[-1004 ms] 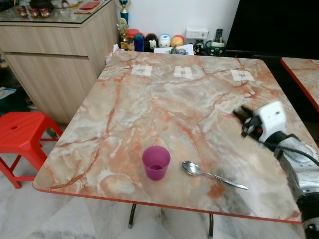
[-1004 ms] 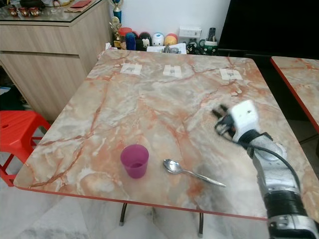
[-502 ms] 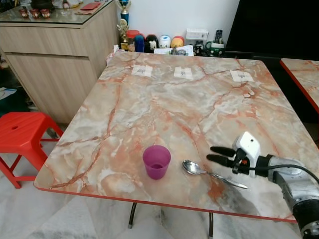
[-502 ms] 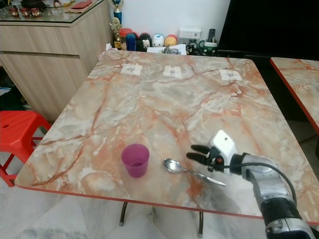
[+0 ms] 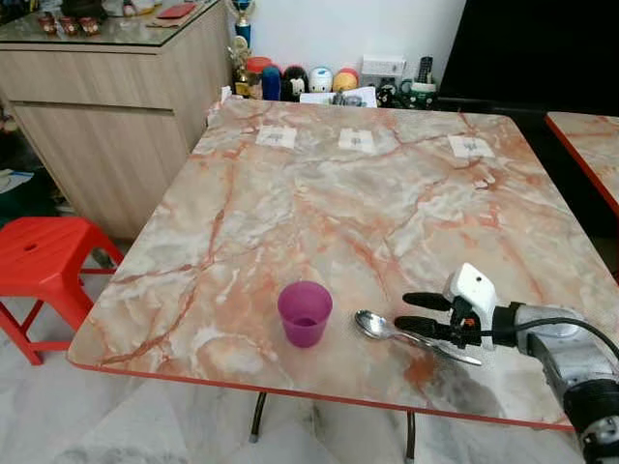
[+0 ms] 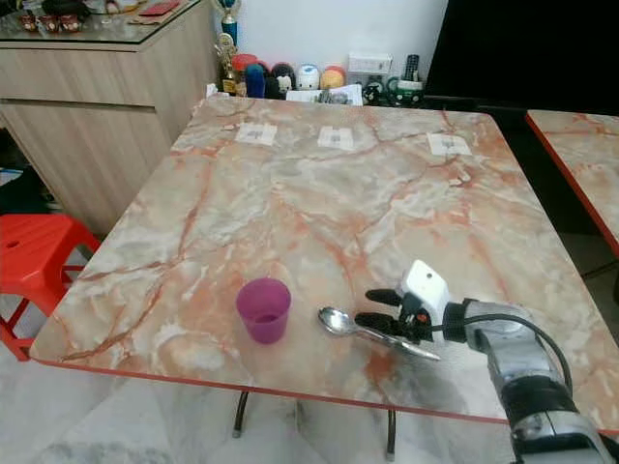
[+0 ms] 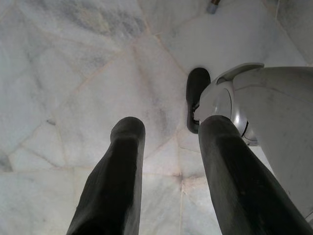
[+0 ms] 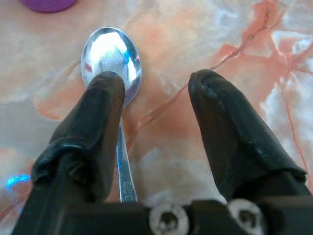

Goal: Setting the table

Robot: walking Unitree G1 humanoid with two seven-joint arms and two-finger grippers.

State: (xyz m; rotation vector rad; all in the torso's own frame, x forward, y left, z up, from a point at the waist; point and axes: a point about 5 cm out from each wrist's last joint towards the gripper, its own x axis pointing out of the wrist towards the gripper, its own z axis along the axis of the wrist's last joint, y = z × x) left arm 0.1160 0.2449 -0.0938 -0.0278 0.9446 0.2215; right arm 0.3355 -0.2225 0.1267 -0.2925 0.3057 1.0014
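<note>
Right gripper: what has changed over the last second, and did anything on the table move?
The right gripper has come down from above the table's right side and forward to the spoon, its open fingers now low over the handle, not yet closed on it. The spoon, purple cup and table stayed put.

Head stereo downward, wrists close-up.

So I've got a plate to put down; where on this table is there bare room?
The middle of the table, between the three paper tags and the cup, is bare. The near edge is crowded: cup, spoon, and the right hand, open over the spoon's handle.
</note>
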